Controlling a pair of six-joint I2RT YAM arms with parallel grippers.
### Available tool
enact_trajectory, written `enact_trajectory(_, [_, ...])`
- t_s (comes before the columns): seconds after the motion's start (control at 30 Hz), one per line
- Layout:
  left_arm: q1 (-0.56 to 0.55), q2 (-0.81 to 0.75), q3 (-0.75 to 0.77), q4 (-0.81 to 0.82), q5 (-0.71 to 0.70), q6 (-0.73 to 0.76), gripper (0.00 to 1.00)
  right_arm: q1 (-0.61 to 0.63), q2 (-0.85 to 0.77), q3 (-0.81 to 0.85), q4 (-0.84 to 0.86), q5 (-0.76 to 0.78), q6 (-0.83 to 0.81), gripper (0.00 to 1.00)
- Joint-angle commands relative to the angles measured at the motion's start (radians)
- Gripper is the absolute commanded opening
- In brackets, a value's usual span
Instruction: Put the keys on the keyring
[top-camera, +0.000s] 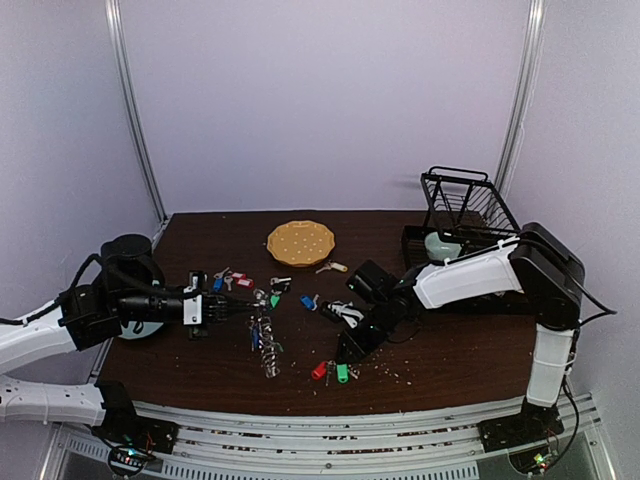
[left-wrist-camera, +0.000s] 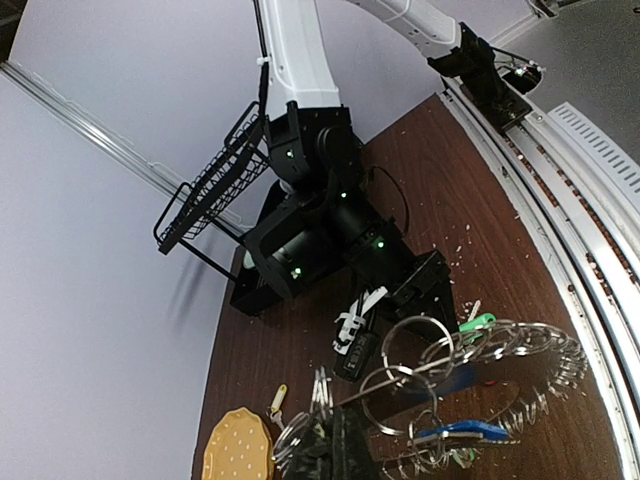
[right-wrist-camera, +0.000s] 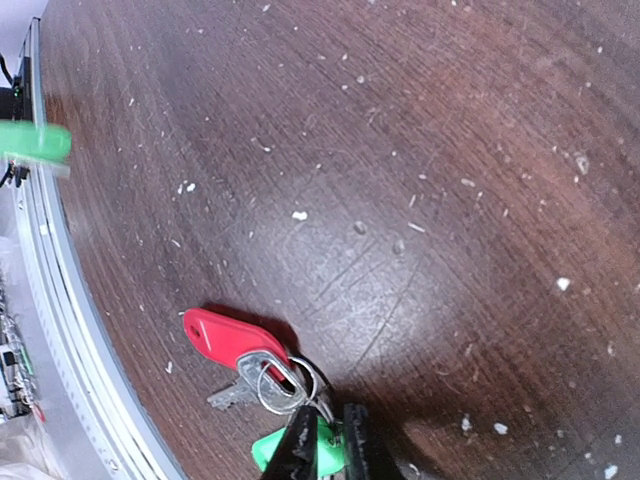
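Note:
The keyring (top-camera: 262, 335) is a silver wire loop hung with many small rings and keys. My left gripper (top-camera: 240, 307) is shut on its wire, and the ring hangs out to the right of it. In the left wrist view the fingers (left-wrist-camera: 340, 445) clamp the wire of the keyring (left-wrist-camera: 520, 345), with a blue-tagged key (left-wrist-camera: 460, 432) on it. My right gripper (top-camera: 352, 352) is down at the table by a red-tagged key (top-camera: 319, 370) and a green-tagged key (top-camera: 342, 373). In the right wrist view the gripper (right-wrist-camera: 330, 410) is shut on the green-tagged key (right-wrist-camera: 268, 455), beside the red-tagged key (right-wrist-camera: 225, 340).
Loose tagged keys lie mid-table: blue (top-camera: 307, 301), red (top-camera: 240, 281), yellow (top-camera: 335, 267). A black camera with white ties sits on the right arm. A yellow-orange plate (top-camera: 300, 242) sits at the back centre. A black wire rack (top-camera: 465, 210) stands at the back right.

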Motion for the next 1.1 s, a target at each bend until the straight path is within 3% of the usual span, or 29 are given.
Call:
enact_trajectory(0.0, [-0.004, -0.005, -0.002, 0.085, -0.011, -0.013, 0.00, -0.004, 0.032, 0.012, 0.019, -0.044, -0.014, 0.08])
enact_trajectory(0.1, [-0.003, -0.008, -0.004, 0.085, -0.012, -0.014, 0.00, -0.005, 0.030, 0.012, 0.015, -0.043, -0.017, 0.00])
enact_trajectory(0.43, [-0.003, 0.016, -0.004, 0.090, -0.069, -0.021, 0.00, -0.005, -0.082, 0.068, -0.058, -0.040, -0.009, 0.00])
enact_trajectory(0.77, [-0.023, 0.085, 0.019, 0.088, -0.113, -0.008, 0.00, 0.045, -0.301, 0.315, -0.344, 0.088, 0.008, 0.00])
enact_trajectory(0.87, [-0.048, 0.110, 0.032, 0.087, -0.105, -0.002, 0.00, 0.080, -0.342, 0.367, -0.352, 0.151, -0.015, 0.00])
enact_trajectory(1.07, [-0.087, 0.137, 0.038, 0.087, -0.133, 0.023, 0.00, 0.089, -0.353, 0.371, -0.341, 0.119, -0.032, 0.00])
